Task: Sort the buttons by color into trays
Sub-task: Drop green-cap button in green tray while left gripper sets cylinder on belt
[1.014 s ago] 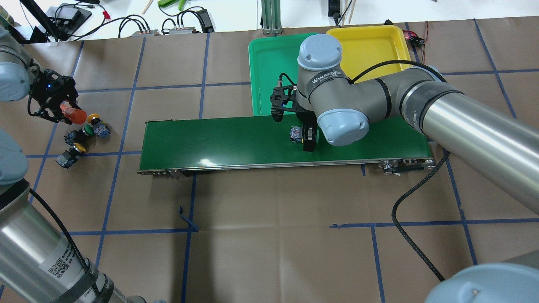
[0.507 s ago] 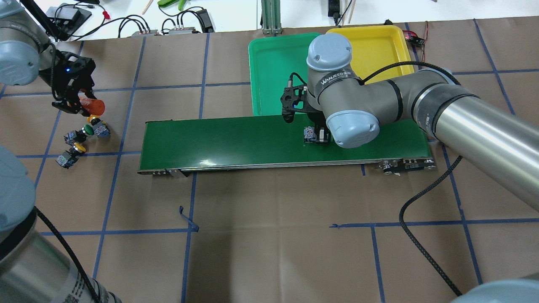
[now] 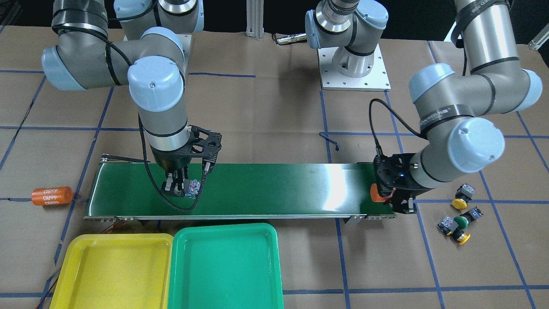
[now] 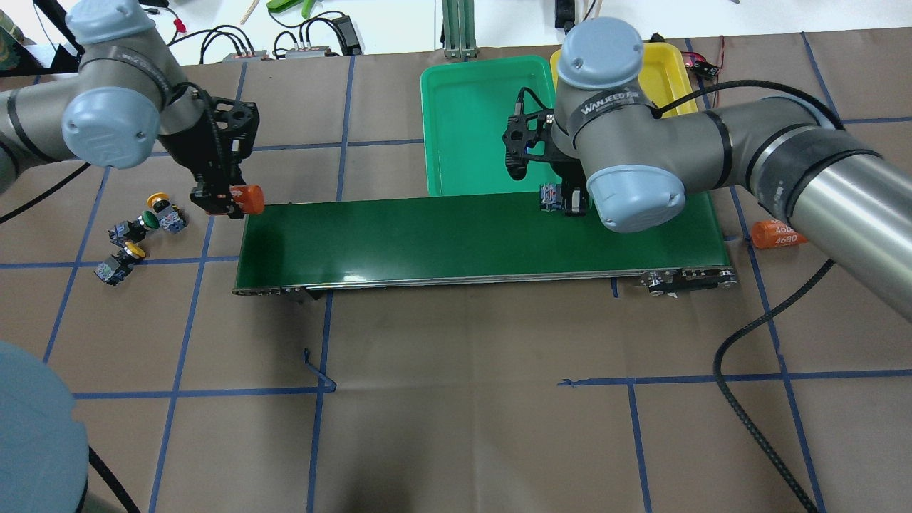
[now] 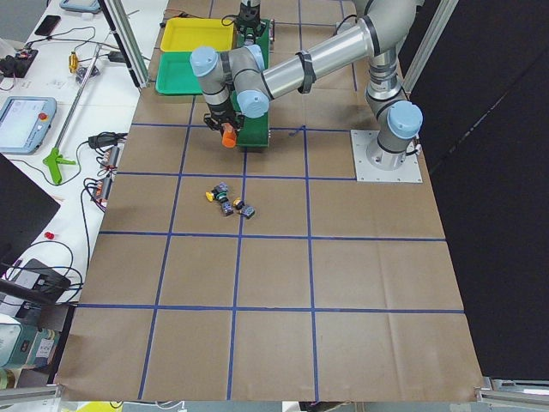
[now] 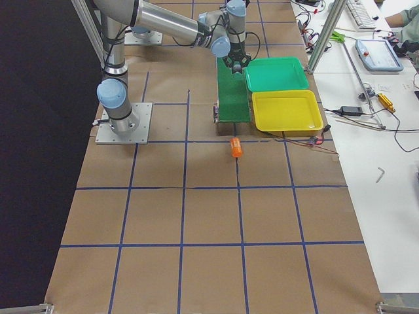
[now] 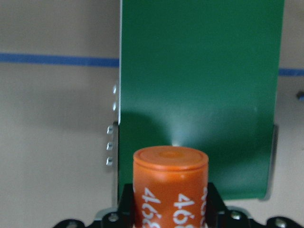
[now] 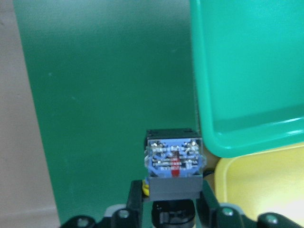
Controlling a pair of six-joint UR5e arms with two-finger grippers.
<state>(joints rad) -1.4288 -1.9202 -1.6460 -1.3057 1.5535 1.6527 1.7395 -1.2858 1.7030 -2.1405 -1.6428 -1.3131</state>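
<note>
Two cameras face each other across the belt (image 4: 427,235); two look along it from afar; wrist cameras sit close above it.

Brown-papered tabletop (image 4: 463,427), blue tape grid. Long dark green conveyor belt (image 4: 442,235) runs across the middle, with metal side rails. Orange cylinder (image 4: 780,233), marked 4680, lies on its side on the paper near one belt end, not touching it. Second orange cylinder (image 4: 246,199), same marking, is held in my left gripper above the opposite end of the belt. Loose blue tape scrap (image 4: 320,374) lies on the near side. White bench (image 4: 399,21) beyond carries black cables (image 4: 228,35).
</note>
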